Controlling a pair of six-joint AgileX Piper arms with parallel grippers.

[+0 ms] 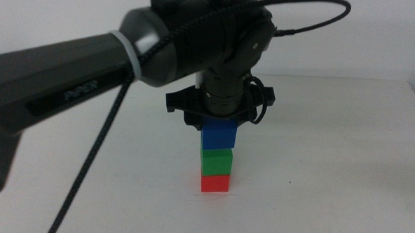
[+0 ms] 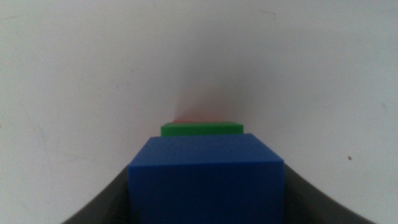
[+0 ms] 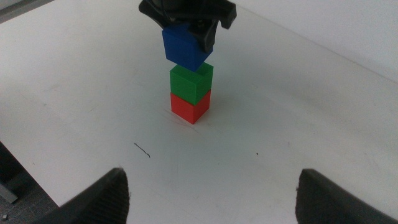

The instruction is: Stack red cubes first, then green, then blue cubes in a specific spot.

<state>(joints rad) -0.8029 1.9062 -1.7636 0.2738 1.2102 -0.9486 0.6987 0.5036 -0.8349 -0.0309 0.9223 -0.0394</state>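
From the middle view, you have the left pincer (image 1: 219, 128) coming straight down over the stack, pinching the blue cube (image 1: 218, 137) between its jaws. Below it the green cube (image 1: 217, 161) sits squarely on the red cube (image 1: 215, 182), which rests on the white desk (image 1: 331, 171). The blue cube looks to be touching or just above the green top, shifted slightly to the picture's right.

In the left wrist view, the blue cube (image 2: 206, 179) fills the space between your jaws, with the green cube (image 2: 202, 129) directly beneath and only a sliver of red (image 2: 199, 118) showing beyond it.

In the right wrist view, the right pincer (image 3: 211, 199) waits well back with jaws spread wide. Here the blue cube (image 3: 185, 47) looks twisted relative to the green cube (image 3: 191, 81), so square it up before letting go.
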